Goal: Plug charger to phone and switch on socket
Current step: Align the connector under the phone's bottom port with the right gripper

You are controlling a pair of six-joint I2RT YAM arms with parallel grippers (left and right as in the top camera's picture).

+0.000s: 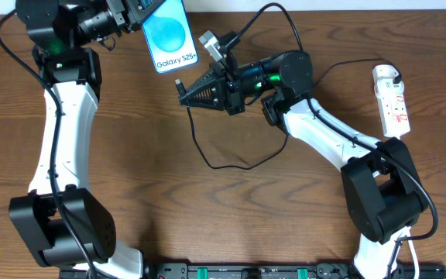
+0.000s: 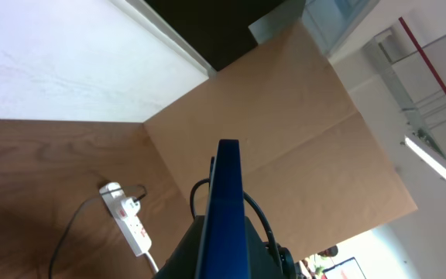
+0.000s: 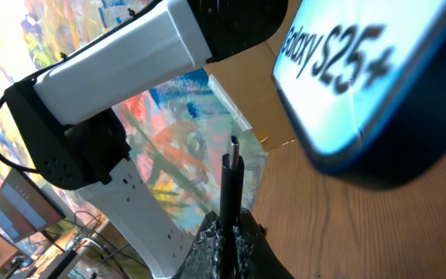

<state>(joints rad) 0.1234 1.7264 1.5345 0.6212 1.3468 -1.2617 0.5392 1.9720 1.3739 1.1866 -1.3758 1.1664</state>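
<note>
Right jaws are clamping the small plug end of the long thin black charger cable (image 3: pixel 231 186). Its metal tip is pointing toward 11 o'clock, just short of the lower edge of the slim blue-screened "Galaxy S25+" smartphone (image 1: pixel 169 35). Left jaws are gripping that smartphone by its upper end, holding it raised over the brown wooden counter (image 1: pixel 207 225) at 12 o'clock. Slack cable is looping across the counter near the centre. The narrow white power strip with red markings (image 1: pixel 392 101) is lying at 3 o'clock, well apart from both.
</note>
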